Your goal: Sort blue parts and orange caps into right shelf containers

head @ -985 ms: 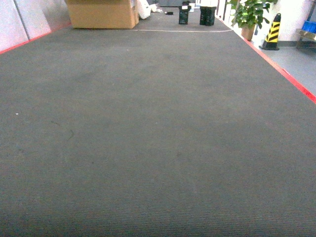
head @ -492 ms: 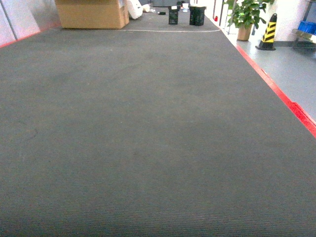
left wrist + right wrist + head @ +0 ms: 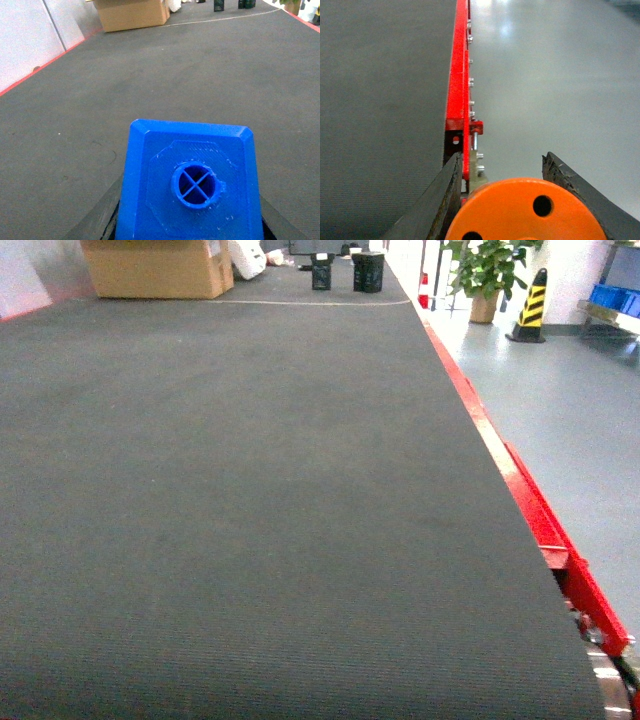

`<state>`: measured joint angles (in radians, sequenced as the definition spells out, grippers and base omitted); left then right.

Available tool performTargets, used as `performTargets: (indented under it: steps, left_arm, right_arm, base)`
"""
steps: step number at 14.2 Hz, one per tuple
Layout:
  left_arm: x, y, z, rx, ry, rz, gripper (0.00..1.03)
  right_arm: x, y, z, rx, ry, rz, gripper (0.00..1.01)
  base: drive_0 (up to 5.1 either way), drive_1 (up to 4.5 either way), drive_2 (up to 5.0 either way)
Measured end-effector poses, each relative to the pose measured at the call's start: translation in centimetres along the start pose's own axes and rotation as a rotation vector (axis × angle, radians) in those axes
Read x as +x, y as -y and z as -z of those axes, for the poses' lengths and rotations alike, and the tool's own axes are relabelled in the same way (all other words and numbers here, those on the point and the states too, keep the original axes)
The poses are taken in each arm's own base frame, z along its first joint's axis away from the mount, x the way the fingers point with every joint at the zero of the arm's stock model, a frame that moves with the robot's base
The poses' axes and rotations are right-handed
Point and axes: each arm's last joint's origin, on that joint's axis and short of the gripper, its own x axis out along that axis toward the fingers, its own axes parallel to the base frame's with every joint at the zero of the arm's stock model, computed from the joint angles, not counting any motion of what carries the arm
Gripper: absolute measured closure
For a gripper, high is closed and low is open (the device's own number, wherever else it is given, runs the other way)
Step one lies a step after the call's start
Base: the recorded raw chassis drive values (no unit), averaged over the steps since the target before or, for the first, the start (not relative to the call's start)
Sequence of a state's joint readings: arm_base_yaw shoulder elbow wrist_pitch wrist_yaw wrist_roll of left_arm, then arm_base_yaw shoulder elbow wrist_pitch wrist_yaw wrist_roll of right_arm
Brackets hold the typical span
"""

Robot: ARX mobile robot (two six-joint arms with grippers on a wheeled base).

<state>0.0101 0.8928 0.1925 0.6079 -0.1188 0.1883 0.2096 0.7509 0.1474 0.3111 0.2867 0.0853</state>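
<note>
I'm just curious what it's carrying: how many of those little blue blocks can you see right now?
1. The blue block sits between the left fingers, seen only by the left wrist camera. The right fingers hold an orange cap instead. Others may be out of view.

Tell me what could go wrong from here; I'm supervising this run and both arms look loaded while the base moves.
1. The left pincer holds the small bright-blue rectangular block with only its lower part between the fingers, so a jolt might tip it out.
2. The right pincer holds the orange cylindrical cap right over the red metal conveyor belt edge; if dropped, it could roll off onto the smooth grey floor.
</note>
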Motion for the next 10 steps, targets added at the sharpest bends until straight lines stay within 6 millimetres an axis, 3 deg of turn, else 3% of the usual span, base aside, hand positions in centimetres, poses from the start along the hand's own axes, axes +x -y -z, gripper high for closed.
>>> performTargets:
  steps: [10]
  left_arm:
    - [-0.02,-0.01,-0.03,0.000,0.001,0.000,0.58]
  right_arm:
    - [0.00,0.00,0.00,0.000,0.000,0.001,0.58]
  base:
    - [5.0,-2.61,-2.3]
